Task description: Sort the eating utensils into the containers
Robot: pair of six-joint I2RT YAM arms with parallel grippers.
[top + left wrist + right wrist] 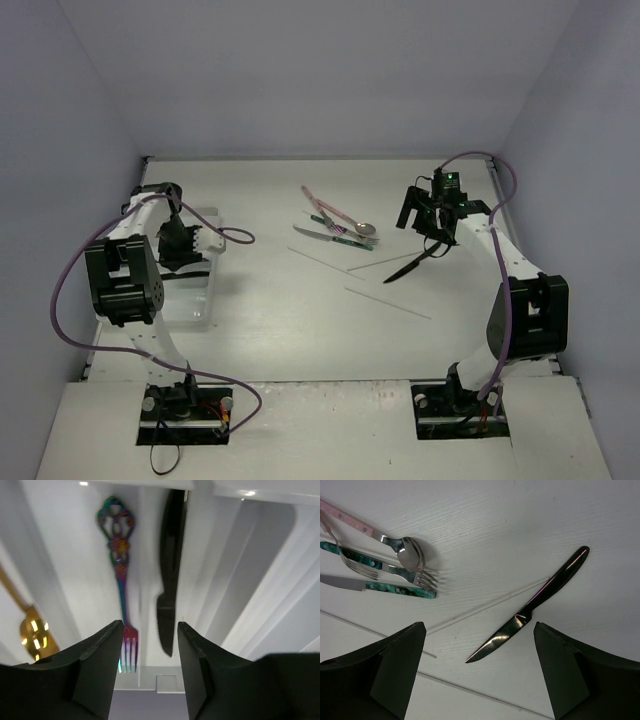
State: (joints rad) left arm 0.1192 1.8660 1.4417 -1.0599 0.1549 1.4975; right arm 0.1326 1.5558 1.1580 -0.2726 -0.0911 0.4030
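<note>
The white divided tray [203, 303] lies at the left, and my left gripper [181, 243] hangs over it. In the left wrist view that gripper [150, 645] is open with nothing between its fingers. Below it a black knife [170, 555] lies in one compartment, beside an iridescent ornate fork [120, 570] and a gold spoon [34, 635]. My right gripper [479, 630] stands wide open above a second black knife [535, 600], which lies flat on the table [412, 265]. A pink-handled spoon [405, 547], a green-handled fork [385, 567] and a green-handled knife [395, 587] lie together.
Thin pale sticks [388, 301] lie across the middle of the table, one [485, 602] running close beside the black knife's blade. The cluster of pink and green utensils [335, 225] sits left of the right gripper [425, 225]. Walls enclose the table on three sides.
</note>
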